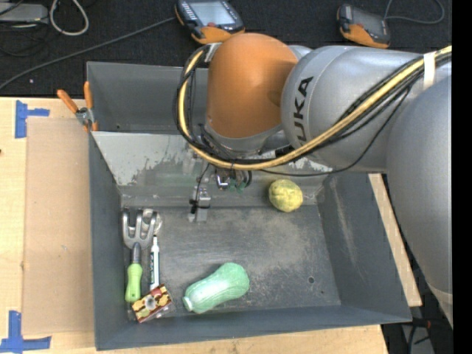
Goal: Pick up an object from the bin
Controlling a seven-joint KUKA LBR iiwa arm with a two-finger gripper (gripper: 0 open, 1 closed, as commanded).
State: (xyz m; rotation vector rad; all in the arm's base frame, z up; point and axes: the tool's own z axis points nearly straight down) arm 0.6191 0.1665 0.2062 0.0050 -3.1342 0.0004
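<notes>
Grey bin with the gripper over its floor near a yellowish ball, grip state untellable

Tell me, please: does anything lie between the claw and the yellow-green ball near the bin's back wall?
Nothing visible does. The claw hangs over bare floor by the back wall; the yellow-green ball lies apart from it, toward the view's right, and only the bin floor shows between them.

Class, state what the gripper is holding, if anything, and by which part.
Nothing: the gripper hangs bare above the bin floor, apart from every object.
</notes>
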